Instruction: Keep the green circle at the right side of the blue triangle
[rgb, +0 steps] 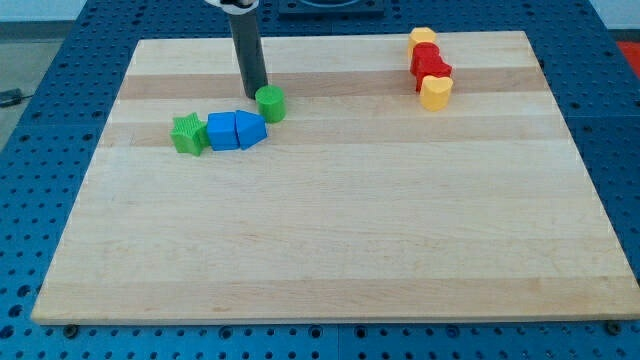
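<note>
Green circle block (271, 102), a small plastic cylinder, sat on the pale wooden table top (330, 230) at the upper left of centre, touching or almost touching my tip (256, 95), which stood just to its left. No pincer existed on the dark rod, so nothing was held. Blue triangle block (250, 130) lay just below and left of the circle, pressed against a blue cube (222, 131), then a green star (187, 135). Well apart, at the view's top right, stood a yellow block (421, 37), two red blocks (430, 63) and a yellow heart (435, 92).
</note>
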